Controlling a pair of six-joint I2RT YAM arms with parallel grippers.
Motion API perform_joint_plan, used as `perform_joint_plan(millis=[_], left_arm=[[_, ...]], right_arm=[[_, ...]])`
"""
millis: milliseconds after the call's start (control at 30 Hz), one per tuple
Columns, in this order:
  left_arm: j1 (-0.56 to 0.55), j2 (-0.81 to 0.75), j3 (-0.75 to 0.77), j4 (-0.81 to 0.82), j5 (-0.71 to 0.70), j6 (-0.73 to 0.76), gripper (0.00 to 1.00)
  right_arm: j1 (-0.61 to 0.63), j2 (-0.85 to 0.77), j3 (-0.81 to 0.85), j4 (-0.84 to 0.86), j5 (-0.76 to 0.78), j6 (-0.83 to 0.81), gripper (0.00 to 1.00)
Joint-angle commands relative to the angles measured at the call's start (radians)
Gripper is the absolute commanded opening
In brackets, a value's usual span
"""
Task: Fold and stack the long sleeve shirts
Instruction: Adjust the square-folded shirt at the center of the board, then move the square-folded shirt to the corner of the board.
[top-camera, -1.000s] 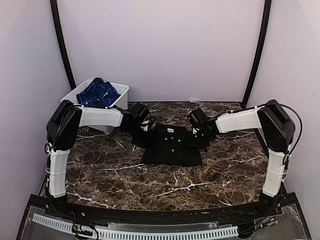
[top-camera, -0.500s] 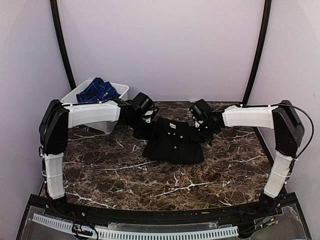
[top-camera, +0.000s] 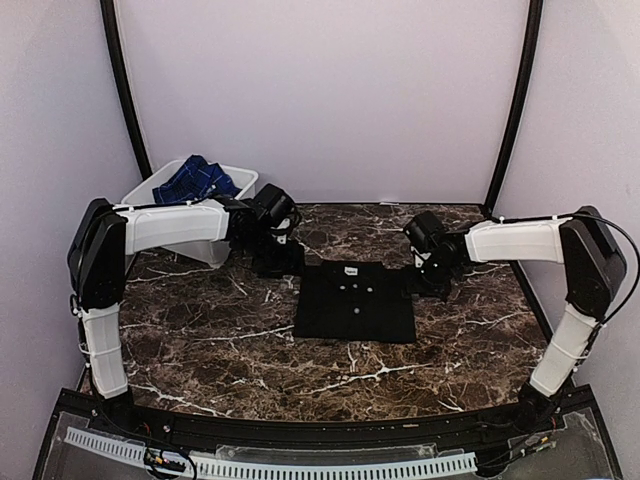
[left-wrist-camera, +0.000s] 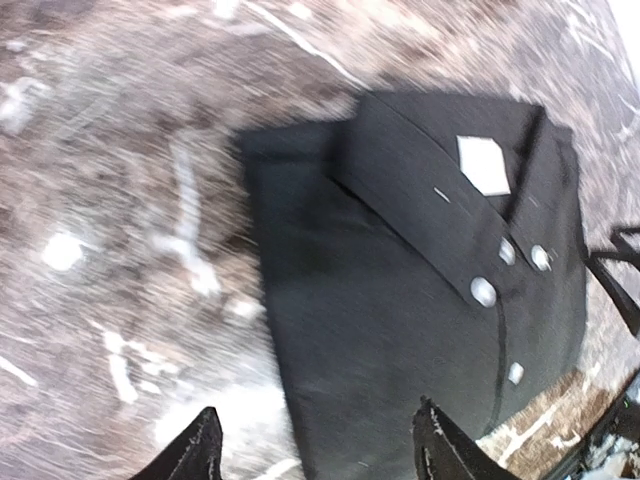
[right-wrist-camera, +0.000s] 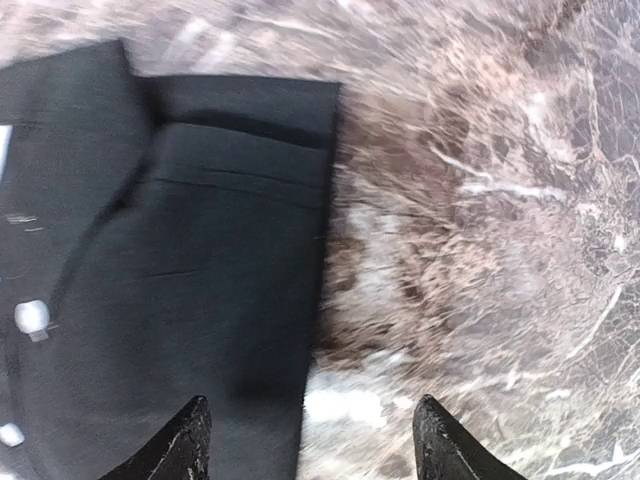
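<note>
The black button-up shirt (top-camera: 356, 302) lies folded flat as a rectangle on the marble table, white neck label at its far edge. It also shows in the left wrist view (left-wrist-camera: 420, 300) and in the right wrist view (right-wrist-camera: 160, 290). The dark blue checked shirt (top-camera: 195, 182) is bunched in the white tub. My left gripper (top-camera: 280, 262) is open and empty just off the black shirt's far left corner; in its wrist view (left-wrist-camera: 315, 450) its jaws straddle the shirt's left edge. My right gripper (top-camera: 437, 278) is open and empty at the shirt's far right corner, its wrist view (right-wrist-camera: 310, 445) over the right edge.
The white plastic tub (top-camera: 236, 185) stands at the back left of the brown marble table (top-camera: 220, 350). Black frame posts rise at the back corners. A perforated white rail (top-camera: 300, 467) runs along the near edge.
Both grippers have let go of the black shirt and drawn apart outward. The shirt, held lifted and rumpled before, now lies flat and has shifted slightly right.
</note>
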Motion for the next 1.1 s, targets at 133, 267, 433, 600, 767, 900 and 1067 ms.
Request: perform_joint_plan(millis=[133, 267, 433, 600, 767, 900, 1067], left_arm=[[0.028, -0.020, -0.006, 0.003, -0.013, 0.062, 0.56], [0.039, -0.016, -0.012, 0.002, -0.014, 0.057, 0.56], [0.052, -0.017, -0.016, -0.012, -0.024, 0.065, 0.55], [0.063, -0.019, -0.030, -0.013, -0.019, 0.069, 0.55], [0.068, -0.023, -0.036, -0.010, -0.015, 0.073, 0.55], [0.071, -0.019, -0.040, -0.001, -0.007, 0.077, 0.55], [0.073, -0.019, -0.037, -0.004, 0.002, 0.081, 0.55]], right_arm=[[0.112, -0.032, 0.112, 0.029, -0.024, 0.037, 0.66], [0.179, 0.056, 0.208, 0.055, -0.065, 0.066, 0.65], [0.240, 0.146, 0.289, 0.136, -0.160, 0.100, 0.65], [0.254, 0.232, 0.354, 0.181, -0.208, 0.126, 0.66], [0.256, 0.264, 0.329, 0.258, -0.288, 0.161, 0.66], [0.252, 0.307, 0.318, 0.280, -0.298, 0.180, 0.66], [0.219, 0.297, 0.204, 0.350, -0.297, 0.232, 0.65]])
